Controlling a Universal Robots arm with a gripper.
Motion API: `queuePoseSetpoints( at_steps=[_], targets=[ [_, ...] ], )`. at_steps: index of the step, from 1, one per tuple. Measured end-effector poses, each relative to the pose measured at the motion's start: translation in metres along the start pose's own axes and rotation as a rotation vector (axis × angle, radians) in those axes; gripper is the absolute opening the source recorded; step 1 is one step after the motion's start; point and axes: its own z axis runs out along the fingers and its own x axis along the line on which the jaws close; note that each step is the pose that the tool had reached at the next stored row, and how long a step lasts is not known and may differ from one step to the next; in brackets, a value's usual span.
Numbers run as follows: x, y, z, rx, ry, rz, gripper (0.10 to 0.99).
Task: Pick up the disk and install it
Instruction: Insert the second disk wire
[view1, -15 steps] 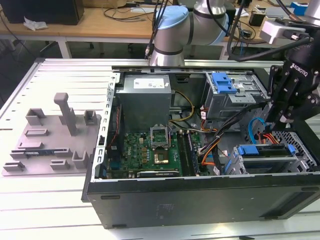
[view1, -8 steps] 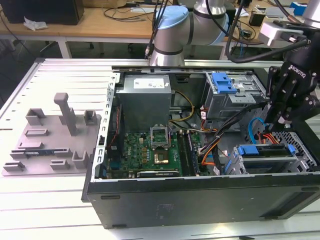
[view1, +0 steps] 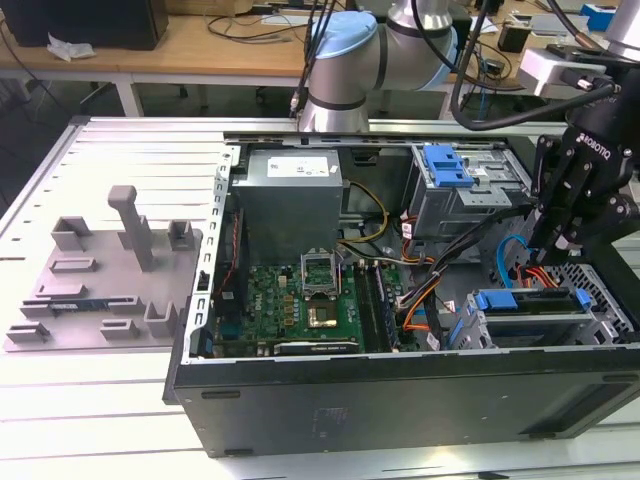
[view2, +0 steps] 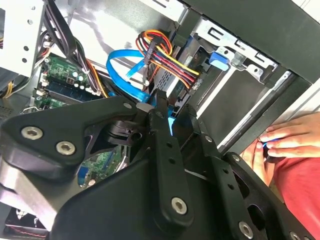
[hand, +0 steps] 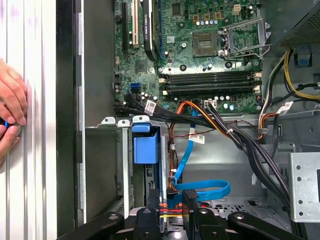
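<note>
The disk (view1: 530, 301) stands on its edge in the drive cage (view1: 600, 320) at the front corner of the open computer case, on the exterior view's right; its blue rail faces up. My black gripper (view1: 548, 245) hangs just above the disk's rear end, among the blue data cable (hand: 200, 190) and the red and yellow power wires (view2: 165, 50). In both wrist views the fingers (hand: 152, 200) stand a little apart, with only cables showing in the gap. The gripper (view2: 172, 117) looks open and holds nothing. A blue latch tab (hand: 146, 145) sits at the cage's front end.
A person's hand (hand: 10, 110) rests on the table just outside the case wall. The motherboard (view1: 300, 300), a grey power supply box (view1: 290, 195) and a second drive cage (view1: 460, 185) with a blue clip crowd the case. A grey fixture (view1: 100, 275) lies on the exterior view's left.
</note>
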Motion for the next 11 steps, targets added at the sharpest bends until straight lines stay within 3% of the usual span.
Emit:
queuePoseSetpoints(
  at_steps=[8, 10, 11],
  targets=[
    [-0.0001, -0.0001, 0.0019, 0.0, -0.0002, 0.0, 0.31],
    [-0.0001, -0.0001, 0.002, 0.0, -0.0002, 0.0, 0.173],
    [0.0, -0.0001, 0.0022, 0.0, -0.0004, 0.0, 0.161]
  ],
)
